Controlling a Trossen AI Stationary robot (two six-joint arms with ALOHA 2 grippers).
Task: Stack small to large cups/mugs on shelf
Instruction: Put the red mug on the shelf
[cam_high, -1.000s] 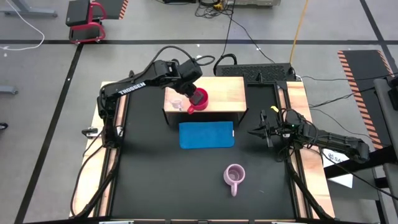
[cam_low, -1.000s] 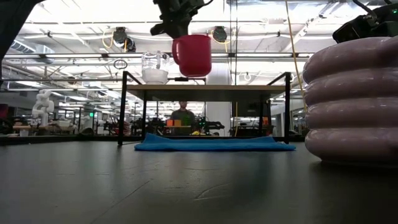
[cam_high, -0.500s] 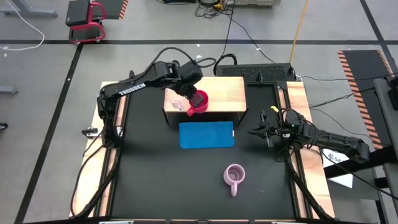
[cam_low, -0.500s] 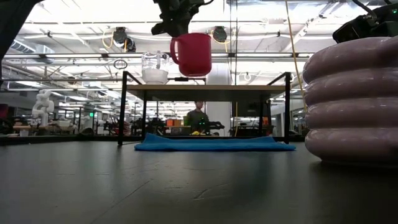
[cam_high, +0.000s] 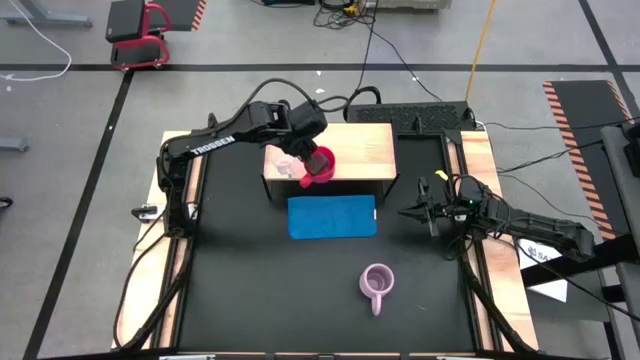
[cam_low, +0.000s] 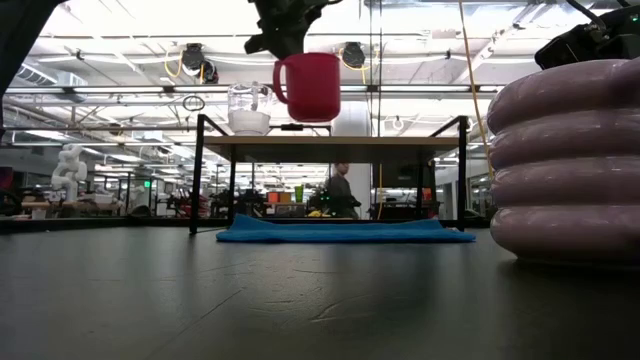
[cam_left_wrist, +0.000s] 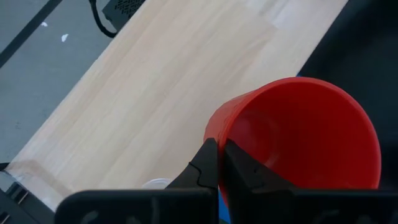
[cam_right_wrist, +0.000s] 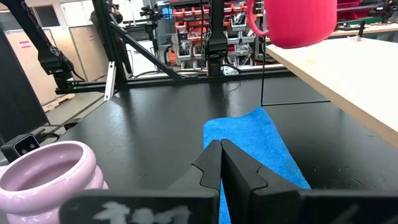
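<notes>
The red mug (cam_high: 322, 163) hangs above the light wooden shelf (cam_high: 365, 150), with my left gripper (cam_high: 306, 152) shut on it; the low view shows it clear of the shelf top (cam_low: 400, 142). The clear glass cup (cam_high: 283, 163) stands upright on the shelf's left part, just beside the red mug. The ribbed lilac mug (cam_high: 377, 283) stands upright on the black table toward the near edge. My right gripper (cam_high: 408, 212) is shut and holds nothing, level above the table's right side. My left gripper pinches the red mug's wall at the rim (cam_left_wrist: 214, 127), one finger inside the mug and one outside. The fingers come slanting down from the far left. The mug hangs upright below them, its handle (cam_low: 280, 85) to one side, clear of the shelf.
A blue mat (cam_high: 332, 216) lies flat on the table in front of the shelf. The shelf's right half (cam_high: 375, 145) is bare wood. A person walks in the room beyond the table in the low view (cam_low: 340, 190).
</notes>
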